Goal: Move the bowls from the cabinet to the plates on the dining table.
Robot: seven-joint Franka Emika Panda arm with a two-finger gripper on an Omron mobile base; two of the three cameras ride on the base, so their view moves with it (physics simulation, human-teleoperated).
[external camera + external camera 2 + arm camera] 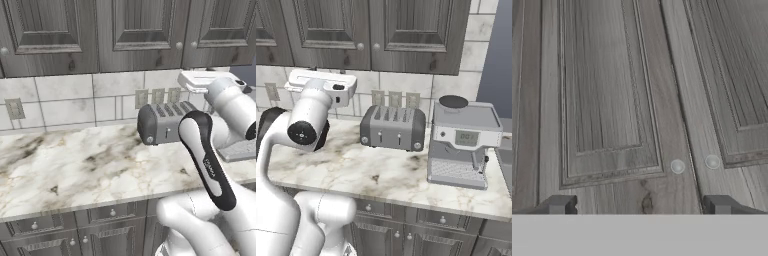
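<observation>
Clearly the cabinet [607,95] is shut, so stiff doors come first: the gripper [639,205], wide open and empty, should pinch 1 small slippery knob [677,166].

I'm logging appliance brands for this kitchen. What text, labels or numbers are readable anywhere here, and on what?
Lettering on the dark band of the white robot arm: too blurred to read.
Display on the silver coffee machine: digits, too small to read.
Grey four-slot toaster: no text.
</observation>
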